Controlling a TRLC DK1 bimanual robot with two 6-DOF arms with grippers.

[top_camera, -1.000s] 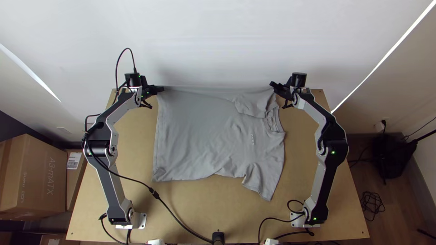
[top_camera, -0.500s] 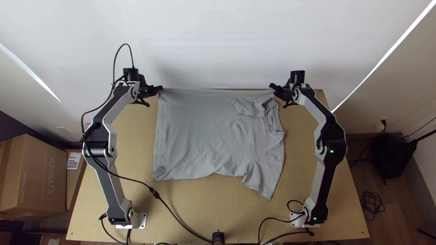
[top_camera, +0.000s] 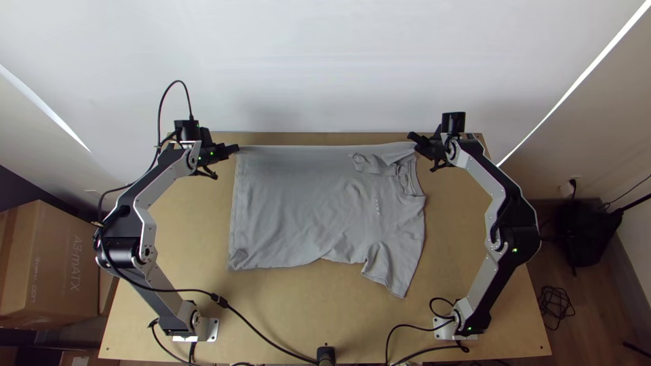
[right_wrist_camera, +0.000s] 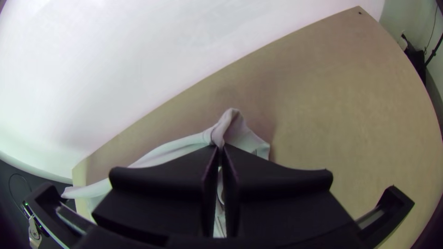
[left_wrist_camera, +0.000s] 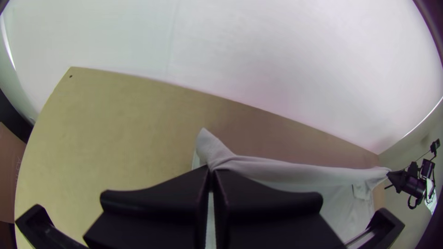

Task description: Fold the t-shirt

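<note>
The grey t-shirt (top_camera: 298, 210) lies on the wooden table (top_camera: 380, 325) between the two robot arms, its bottom hem (top_camera: 234, 224) to the left and its collar (top_camera: 407, 181) to the right. The near sleeve (top_camera: 393, 268) is spread out toward the near right. The other sleeve (top_camera: 373, 164) lies bent and creased by the collar.

The left gripper (top_camera: 236, 148) is at the shirt's far left corner and the right gripper (top_camera: 413, 137) at its far right, beyond the collar. Between them the far edge runs nearly straight, drawn tight.

In its wrist view, the left gripper (left_wrist_camera: 212, 170) has its fingers together, clamped on the cloth, and a small flap sticks out past the tips. The right gripper (right_wrist_camera: 220, 147) is also closed on the shirt in its own view, with a loop of fabric bunched up beyond its fingertips.
</note>
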